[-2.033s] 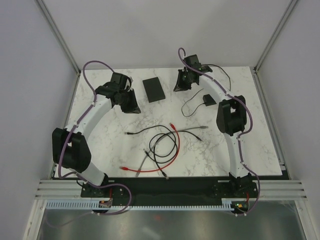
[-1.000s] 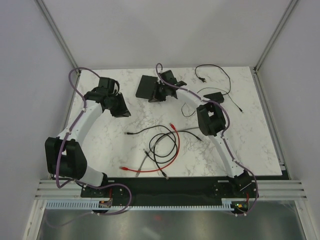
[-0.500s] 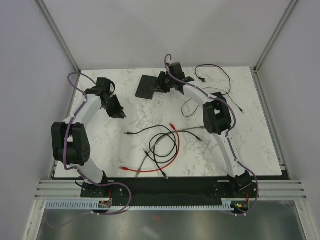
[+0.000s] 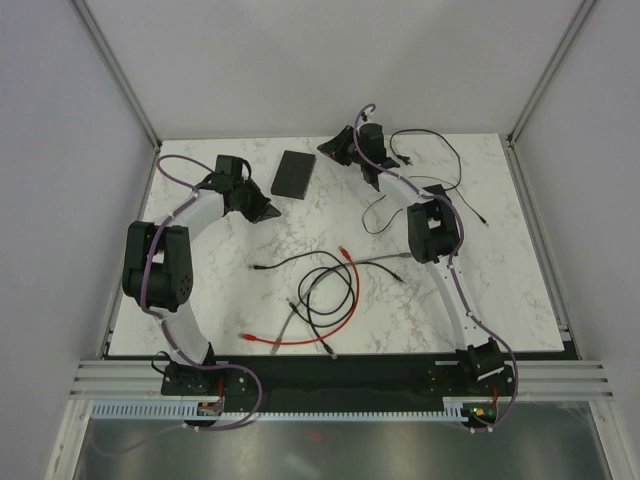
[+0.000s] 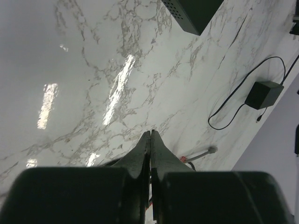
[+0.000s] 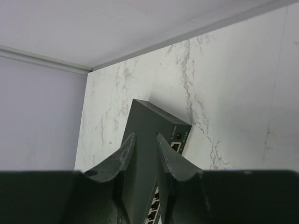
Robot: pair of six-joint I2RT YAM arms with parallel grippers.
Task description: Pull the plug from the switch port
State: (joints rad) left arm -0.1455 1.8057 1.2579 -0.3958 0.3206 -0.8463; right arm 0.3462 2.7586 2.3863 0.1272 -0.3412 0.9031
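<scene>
The switch [image 4: 293,172] is a flat black box lying on the marble table at the back, left of centre. In the right wrist view the switch [image 6: 148,122] shows behind my fingers, and the sockets I can see along its edge hold no plug. My right gripper [image 4: 332,148] hangs just right of the switch and stands open [image 6: 145,135] with nothing between its fingers. My left gripper [image 4: 264,209] sits just in front and left of the switch, shut [image 5: 150,133] on nothing. A corner of the switch [image 5: 194,13] shows at the top of the left wrist view.
A small black power adapter [image 4: 437,189] with thin cords lies right of the right arm, also seen in the left wrist view [image 5: 264,93]. Loose red [image 4: 356,290], black [image 4: 318,298] and grey [image 4: 385,259] cables lie tangled mid-table. White walls close the back and sides.
My right gripper opened, let go of the tilted switch and drew back right; the switch now lies flat. My left gripper shut and swung in toward the switch.
</scene>
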